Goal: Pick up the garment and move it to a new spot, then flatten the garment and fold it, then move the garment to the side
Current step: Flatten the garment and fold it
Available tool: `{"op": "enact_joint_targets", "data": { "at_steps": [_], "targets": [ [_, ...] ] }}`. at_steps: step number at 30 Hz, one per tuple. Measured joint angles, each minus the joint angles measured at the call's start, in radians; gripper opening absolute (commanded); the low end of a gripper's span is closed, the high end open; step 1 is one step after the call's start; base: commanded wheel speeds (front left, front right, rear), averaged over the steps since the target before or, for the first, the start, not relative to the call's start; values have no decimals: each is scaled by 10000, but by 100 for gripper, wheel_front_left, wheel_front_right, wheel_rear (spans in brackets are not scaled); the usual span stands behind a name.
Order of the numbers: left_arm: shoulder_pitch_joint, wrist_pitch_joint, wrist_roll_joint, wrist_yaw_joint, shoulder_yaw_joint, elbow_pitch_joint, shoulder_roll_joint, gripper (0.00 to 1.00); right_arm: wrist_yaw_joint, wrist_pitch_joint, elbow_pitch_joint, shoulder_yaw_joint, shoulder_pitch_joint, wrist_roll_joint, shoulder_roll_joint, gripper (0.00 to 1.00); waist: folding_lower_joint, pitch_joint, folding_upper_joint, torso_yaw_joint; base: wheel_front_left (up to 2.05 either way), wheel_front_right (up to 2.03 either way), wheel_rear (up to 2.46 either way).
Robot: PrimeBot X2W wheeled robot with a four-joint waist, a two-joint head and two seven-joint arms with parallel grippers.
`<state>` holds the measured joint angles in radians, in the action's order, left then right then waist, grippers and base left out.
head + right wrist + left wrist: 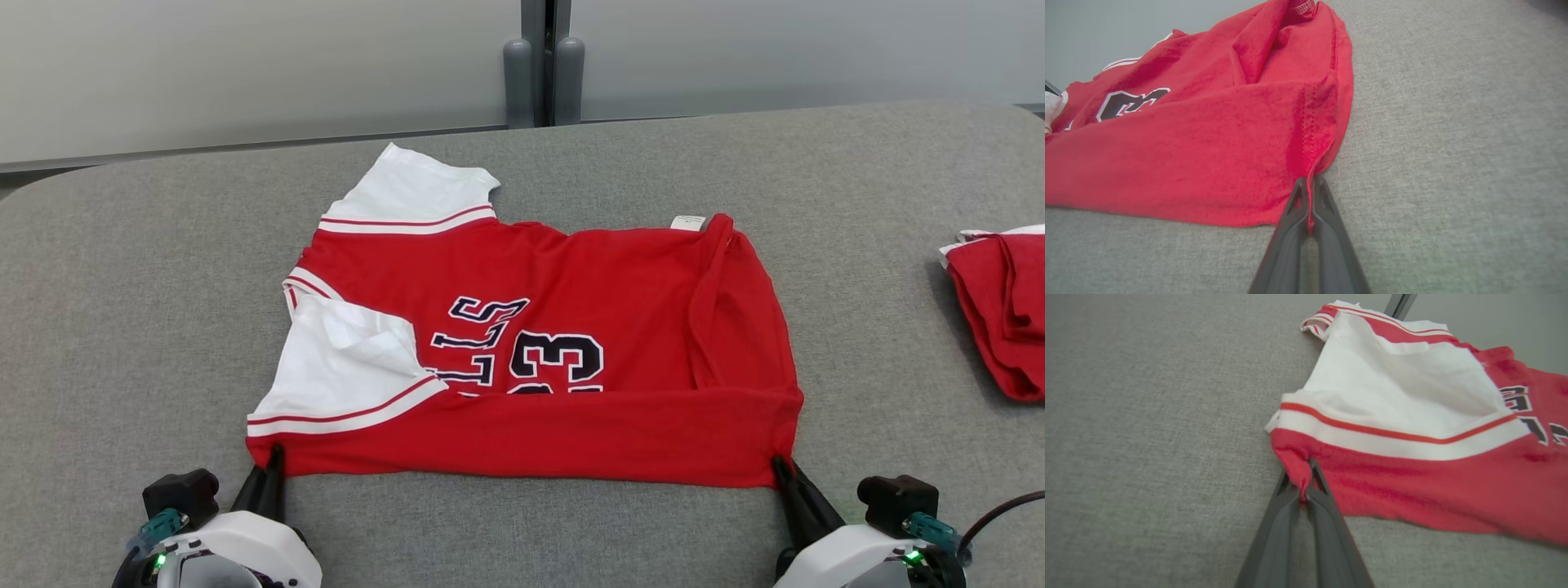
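Left gripper (pixel 275 457) and right gripper (pixel 780 467) each pinched a near corner of the red garment (pixel 571 343) lying on the grey surface (pixel 122 327).

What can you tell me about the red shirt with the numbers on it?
The red jersey looks like soft knit cloth, with white sleeves edged in red stripes, dark letters and numbers, and a small white label. It lies on the gray table, its near edge folded over. The left pincer and right pincer pinch its two near corners.
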<state>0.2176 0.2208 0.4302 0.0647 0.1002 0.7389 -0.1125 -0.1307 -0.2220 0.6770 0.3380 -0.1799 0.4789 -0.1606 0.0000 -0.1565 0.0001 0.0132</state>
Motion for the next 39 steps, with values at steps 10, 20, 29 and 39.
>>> {"op": "enact_joint_targets", "data": {
  "at_steps": [10, 20, 29, 39],
  "targets": [
    [-848, 265, 0, -257, -151, -984, -94, 0, -4, -244, -228, 366, 431, 769, -462, 0, 0, 456, 0, -152, 0, 0, 0],
    [-3292, -922, 94, -928, -71, -3415, -222, 0, -17, -52, -585, 190, 1822, 1085, -1011, 0, 0, 1297, 0, -415, 0, 0, 0],
    [-4785, -2105, 282, -1536, 54, -5081, -192, 81, -17, 182, -773, -309, 2247, 1083, -1051, 100, 0, 1620, 0, -556, 0, 0, 0],
    [-4200, -598, -479, -2132, 92, -6240, -67, 100, -10, -159, -2688, -1436, 1969, -278, -930, 100, 0, 1608, 0, -282, 0, 0, 0]
  ]
}}
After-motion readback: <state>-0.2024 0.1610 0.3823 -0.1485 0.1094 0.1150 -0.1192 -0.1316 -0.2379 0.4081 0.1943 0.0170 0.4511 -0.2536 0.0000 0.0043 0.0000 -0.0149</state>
